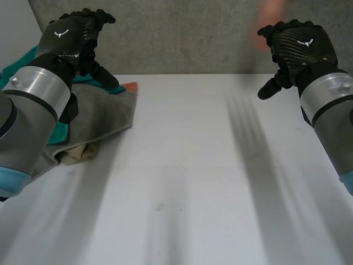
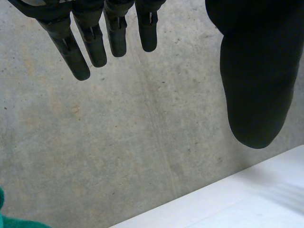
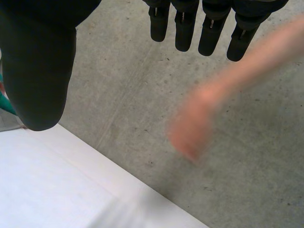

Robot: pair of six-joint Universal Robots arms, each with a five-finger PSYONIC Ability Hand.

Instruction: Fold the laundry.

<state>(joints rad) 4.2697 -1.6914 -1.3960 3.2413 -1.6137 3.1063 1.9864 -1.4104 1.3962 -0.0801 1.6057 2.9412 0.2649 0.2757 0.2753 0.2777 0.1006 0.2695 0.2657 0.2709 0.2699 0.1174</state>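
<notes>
A heap of laundry lies at the table's far left: a grey cloth (image 1: 105, 113), teal cloth (image 1: 58, 132) partly over it, an orange bit (image 1: 131, 86) and a beige piece (image 1: 77, 153). My left hand (image 1: 74, 36) is raised above the heap, its fingers (image 2: 90, 42) straight and holding nothing. At the far right my right hand (image 1: 300, 44) is raised too, with straight fingers (image 3: 185, 28) and nothing in it. Teal cloth (image 2: 9, 221) also peeks in beyond the left hand's fingertips.
A person's hand (image 3: 190, 133) moves in front of the concrete wall beyond the table's far edge, near my right hand, and appears as a blur (image 1: 270, 16) in the head view. The white table (image 1: 187, 182) stretches in front of me.
</notes>
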